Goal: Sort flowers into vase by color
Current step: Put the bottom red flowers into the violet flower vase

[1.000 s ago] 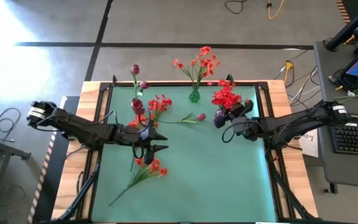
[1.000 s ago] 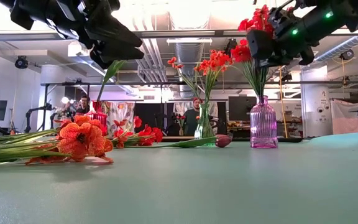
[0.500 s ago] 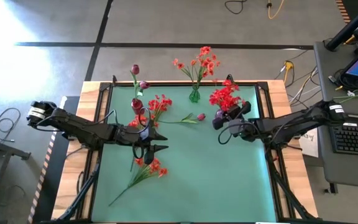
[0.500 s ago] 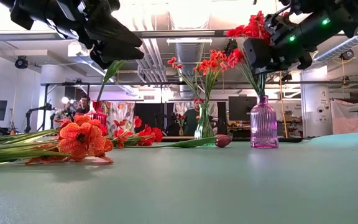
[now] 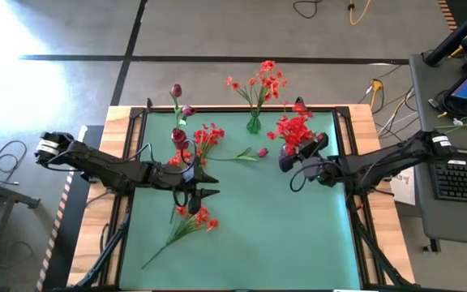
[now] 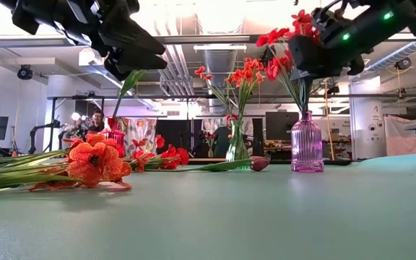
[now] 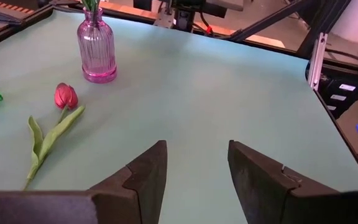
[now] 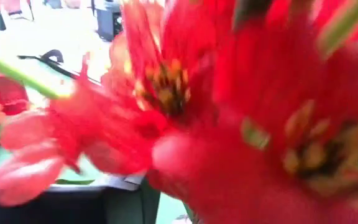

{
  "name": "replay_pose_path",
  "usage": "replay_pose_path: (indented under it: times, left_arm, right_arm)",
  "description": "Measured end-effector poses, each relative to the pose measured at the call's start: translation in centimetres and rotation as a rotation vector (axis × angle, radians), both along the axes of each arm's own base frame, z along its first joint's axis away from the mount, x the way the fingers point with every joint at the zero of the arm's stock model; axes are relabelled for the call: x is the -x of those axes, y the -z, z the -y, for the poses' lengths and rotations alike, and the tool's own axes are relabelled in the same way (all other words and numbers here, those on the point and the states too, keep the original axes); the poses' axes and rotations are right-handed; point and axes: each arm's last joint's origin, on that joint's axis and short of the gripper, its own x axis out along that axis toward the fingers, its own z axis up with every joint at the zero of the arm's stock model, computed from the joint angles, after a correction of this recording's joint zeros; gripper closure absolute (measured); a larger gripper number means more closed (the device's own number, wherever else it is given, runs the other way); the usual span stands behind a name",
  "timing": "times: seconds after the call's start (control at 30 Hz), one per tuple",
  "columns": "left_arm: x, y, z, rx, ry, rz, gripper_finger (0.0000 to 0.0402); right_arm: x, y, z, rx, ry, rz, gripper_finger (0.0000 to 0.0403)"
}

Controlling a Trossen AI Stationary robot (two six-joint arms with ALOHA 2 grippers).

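Note:
My right gripper [image 5: 292,158] [image 6: 305,61] is opening on a bright red flower cluster [image 5: 296,128] [image 6: 280,47] above the purple ribbed vase [image 6: 306,144] [image 7: 97,50]. In the right wrist view, red blossoms [image 8: 229,112] fill the picture. My left gripper [image 5: 211,185] [image 7: 194,163] is open and hovers above the table, just beyond an orange flower [image 5: 193,219] [image 6: 96,162] lying flat. A magenta tulip [image 5: 259,152] [image 7: 65,96] lies on its side mid-table. Orange-red sprays stand in a green vase [image 5: 254,123]. Magenta tulips stand in a red vase [image 5: 179,136]. My right gripper is letting go of the red cluster's stems just under the blossoms, coming from the table's right. The blossoms and the gripper body hide the exact place of contact. The green stems [image 6: 296,87] hang below the fingers and run down into the purple vase's neck [image 6: 305,114].
More red flowers [image 5: 209,134] lie beside the red vase at the far left. Black frame rails border the green mat [image 5: 298,235]. A desk with keyboard and monitor stands off the table's right side. The room behind holds people and equipment.
My right gripper swung a little toward the table's front, tipping as it went. The red cluster leaned left and now sits slightly lower, its stems staying at the purple vase's neck.

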Motion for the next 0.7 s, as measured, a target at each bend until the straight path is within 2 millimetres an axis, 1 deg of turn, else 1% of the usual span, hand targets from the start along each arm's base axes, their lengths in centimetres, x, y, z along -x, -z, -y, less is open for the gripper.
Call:
replay_pose_path:
  times: [0.17,0.3,0.47,0.7]
  left_arm:
    - [0.0,0.0,0.0,0.030,-0.012,0.002,0.0243]
    - [0.0,-0.1,0.0,0.068,-0.024,0.010,0.0243]
    - [0.0,-0.4,0.7,0.112,-0.009,0.039,0.0243]
    - [0.2,-0.9,2.3,0.204,0.033,0.091,0.0243]
  right_arm:
    - [0.5,-0.6,-0.7,0.001,-0.039,0.019,0.0219]
    - [1.0,-0.8,-1.3,-0.009,-0.065,0.016,0.0203]
    - [1.4,-0.9,-2.0,-0.043,-0.136,0.025,0.0195]
    - [1.7,-1.0,-3.1,-0.085,-0.248,0.018,0.0195]
